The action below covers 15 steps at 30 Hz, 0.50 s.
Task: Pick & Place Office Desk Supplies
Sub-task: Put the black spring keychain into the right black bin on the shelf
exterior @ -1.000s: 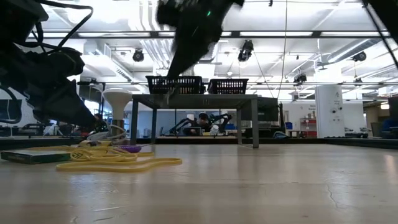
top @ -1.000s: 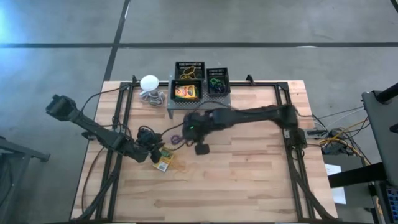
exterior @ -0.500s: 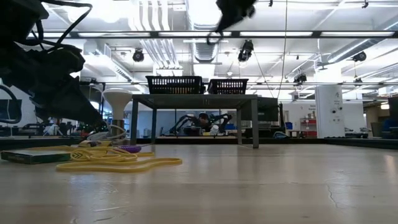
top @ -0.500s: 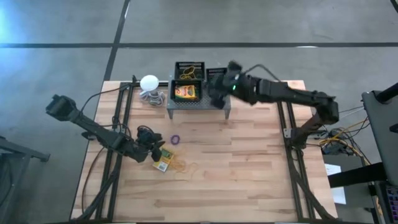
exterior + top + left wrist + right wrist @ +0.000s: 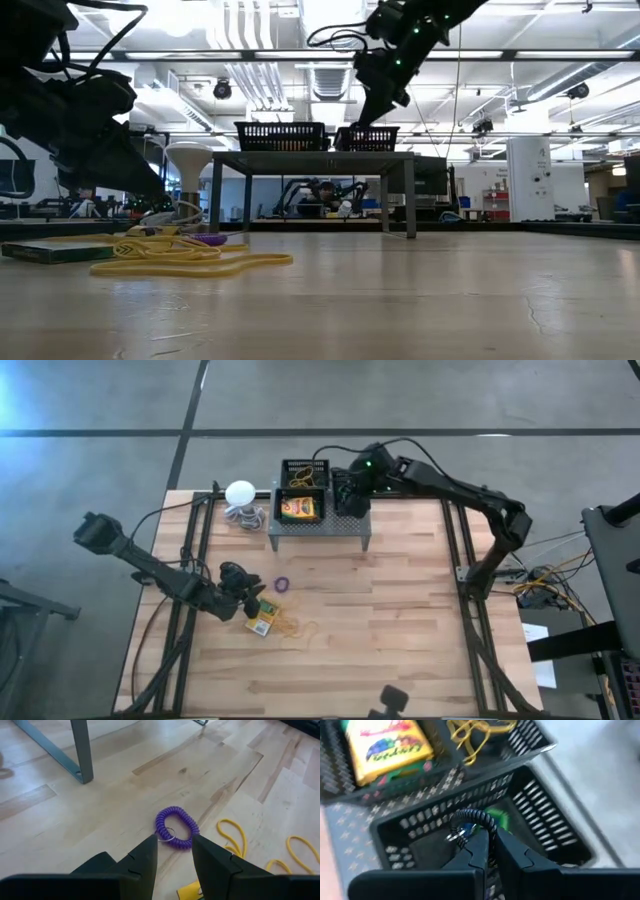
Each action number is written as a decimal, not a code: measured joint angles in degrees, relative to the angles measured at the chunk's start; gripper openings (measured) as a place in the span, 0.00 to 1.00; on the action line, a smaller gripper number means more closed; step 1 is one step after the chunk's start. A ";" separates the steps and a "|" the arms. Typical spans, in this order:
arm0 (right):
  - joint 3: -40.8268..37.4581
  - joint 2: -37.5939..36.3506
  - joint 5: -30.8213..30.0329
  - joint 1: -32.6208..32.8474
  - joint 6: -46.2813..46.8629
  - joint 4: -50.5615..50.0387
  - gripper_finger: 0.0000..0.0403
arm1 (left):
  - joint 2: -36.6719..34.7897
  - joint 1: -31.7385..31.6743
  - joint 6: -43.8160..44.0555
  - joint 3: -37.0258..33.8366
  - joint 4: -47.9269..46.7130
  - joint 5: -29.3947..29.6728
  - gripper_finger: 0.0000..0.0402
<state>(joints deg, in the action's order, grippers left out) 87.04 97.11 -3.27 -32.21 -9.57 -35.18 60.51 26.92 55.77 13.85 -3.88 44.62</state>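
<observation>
My right gripper (image 5: 352, 488) hangs over the right-hand black mesh tray (image 5: 555, 832) on the grey stand, shut on a dark blue coiled ring (image 5: 470, 816). A green ring (image 5: 498, 818) lies in that tray. The neighbouring trays hold a yellow-and-green box (image 5: 298, 509) and tan rubber bands (image 5: 472, 735). My left gripper (image 5: 173, 851) is low over the table's left part, open, with a purple coiled ring (image 5: 176, 826) lying just ahead of its fingertips. Another yellow box (image 5: 262, 623) and loose rubber bands (image 5: 293, 626) lie on the table beside it. My right gripper pinches the blue coiled ring at its near side (image 5: 479, 826) between its two fingertips, coming slanting down from above. The ring is lifted clear and hangs over the inside of the tray, with its small metal key loop (image 5: 455, 836) dangling beside the fingers.
A white ball-shaped object with a coiled cord (image 5: 241, 500) sits left of the grey stand (image 5: 318, 530). One stand leg (image 5: 82, 750) rises beyond the purple ring. Bare wood stretches over the table's middle and right (image 5: 400, 610).
My right arm has swung from the table's middle, near the purple ring, up and toward the far edge, and now hangs over the right-hand tray on the stand. The purple ring, the box and the rubber bands have stayed in place.
</observation>
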 joint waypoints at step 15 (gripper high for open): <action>2.74 3.18 6.51 -0.61 2.83 -6.17 0.20 | 0.00 -0.02 0.00 0.00 1.07 0.00 0.31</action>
<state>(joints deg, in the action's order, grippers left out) 89.78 100.29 3.25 -32.82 -6.74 -41.35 60.51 26.89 55.77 13.85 -2.81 44.62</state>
